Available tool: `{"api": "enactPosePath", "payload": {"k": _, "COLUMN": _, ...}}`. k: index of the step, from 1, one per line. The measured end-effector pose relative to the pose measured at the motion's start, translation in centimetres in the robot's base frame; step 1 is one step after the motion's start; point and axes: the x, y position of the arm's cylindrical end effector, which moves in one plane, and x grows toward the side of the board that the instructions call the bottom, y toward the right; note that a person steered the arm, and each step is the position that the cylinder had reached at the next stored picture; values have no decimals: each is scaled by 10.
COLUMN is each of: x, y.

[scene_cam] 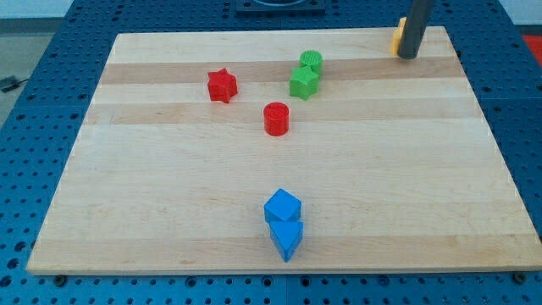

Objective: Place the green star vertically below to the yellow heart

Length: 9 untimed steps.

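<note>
1. Camera view, board: a pale wooden board (279,169) is seen lying on a blue perforated table (42,102). The board fills most of the view.
2. Camera view, rod: a straight dark rod is seen entering from the view's top at the right. My tip (407,56) is set down near the board's top right corner. No jaws are fitted to this rod, so no jaw state can be given.
3. Camera view, yellow block: a yellow-orange block (395,37) is seen just at the view's left of the rod, mostly hidden behind it. Its shape cannot be made out, so it cannot be confirmed as the heart. Whether the tip touches it cannot be told.
4. Camera view, task block: the green star (304,82) is located in the upper middle of the board, well apart from my tip, toward the view's left of it. A green cylinder (311,61) is placed touching it on its upper side.
5. Camera view, red blocks: a red star (222,85) is placed to the view's left of the green pair. A red cylinder (276,119) stands below and between the red star and the green star, apart from both.
6. Camera view, blue blocks: a blue cube (282,207) and a second blue block (287,238) of angular shape are found touching each other near the board's bottom edge, at the middle.
</note>
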Motion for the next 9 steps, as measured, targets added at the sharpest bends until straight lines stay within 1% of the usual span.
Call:
{"api": "enactPosePath", "payload": {"k": 2, "x": 99, "y": 0}}
{"api": "enactPosePath", "payload": {"k": 3, "x": 116, "y": 0}}
{"api": "enactPosePath", "payload": {"k": 5, "x": 116, "y": 6}}
{"api": "enactPosePath", "payload": {"k": 7, "x": 116, "y": 27}}
{"api": "enactPosePath", "payload": {"k": 8, "x": 142, "y": 36}}
{"api": "enactPosePath", "payload": {"k": 9, "x": 175, "y": 19}}
